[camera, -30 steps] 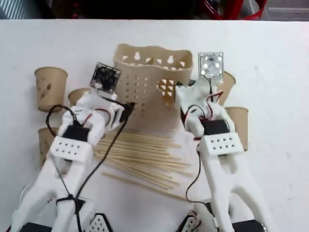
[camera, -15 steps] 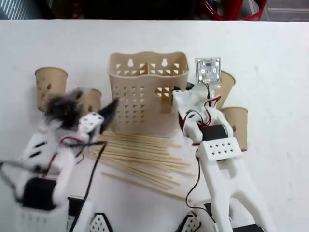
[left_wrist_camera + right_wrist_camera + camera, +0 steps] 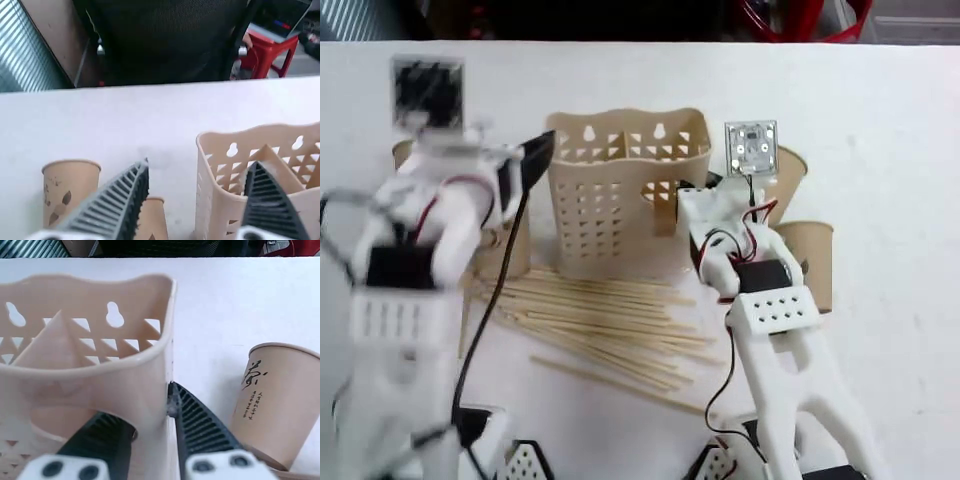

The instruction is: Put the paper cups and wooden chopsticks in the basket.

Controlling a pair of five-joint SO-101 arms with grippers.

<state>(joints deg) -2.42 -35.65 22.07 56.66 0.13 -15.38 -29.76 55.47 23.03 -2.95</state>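
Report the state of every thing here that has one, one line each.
basket: upright, nothing visible inside.
paper cups: lying on their sides on the table, outside the basket.
wooden chopsticks: lying in a loose pile on the table.
left hand: open, empty.
right hand: shut on the basket's side wall.

- Basket (image 3: 620,200) stands mid-table; wooden chopsticks (image 3: 610,320) lie piled on the table (image 3: 880,110) just before it.
- Left paper cups (image 3: 70,187): three, left of the basket.
- Right paper cups (image 3: 813,255): two, right of the basket.
- Right gripper (image 3: 150,415) is clamped across the basket's right wall.
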